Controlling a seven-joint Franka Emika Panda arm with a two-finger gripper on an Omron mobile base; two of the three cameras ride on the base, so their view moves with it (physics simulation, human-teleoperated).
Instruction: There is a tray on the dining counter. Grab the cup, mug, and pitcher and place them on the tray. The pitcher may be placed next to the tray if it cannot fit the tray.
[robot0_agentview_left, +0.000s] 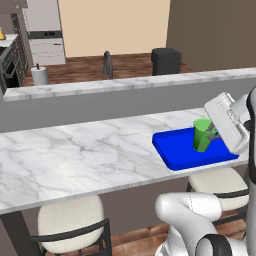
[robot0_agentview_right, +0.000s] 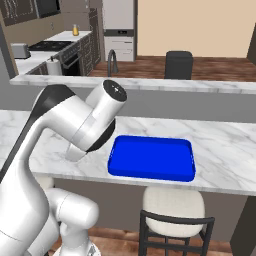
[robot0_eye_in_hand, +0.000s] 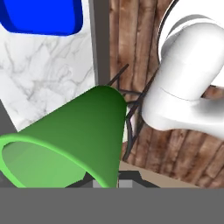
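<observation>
A: Left base view first. Where's my gripper (robot0_agentview_left: 214, 133)?

B: Far right of that view, over the near right end of the dining counter (robot0_agentview_left: 75, 155). It's clamped on the green cup (robot0_agentview_left: 202, 135), and the cup sits in front of the blue tray (robot0_agentview_left: 187, 150) in the picture. Can't tell from here whether the cup hangs above the tray or to the near side of it.

A: Jaws?

B: Closed down tight on the cup's wall near the rim. That's all I'm holding.

A: Right base view?

B: My arm's elbow blocks the left middle. The tray (robot0_agentview_right: 150, 170) lies flat on the counter (robot0_agentview_right: 225, 150), off to the right of the arm, near the front edge. A stool (robot0_agentview_right: 172, 205) stands under the counter below it. Nothing on the tray as seen here.

A: Hand view?

B: The cup (robot0_eye_in_hand: 74, 135) is right at my fingertips, tipped on its side as the camera sees it, rim towards the lower left, base pointing up and right. The tray's corner (robot0_eye_in_hand: 43, 17) is at the top left, apart from the cup, with marble between. The counter edge runs down the middle; wood floor (robot0_eye_in_hand: 131, 39) and dark stool bars lie past it on the right.
</observation>
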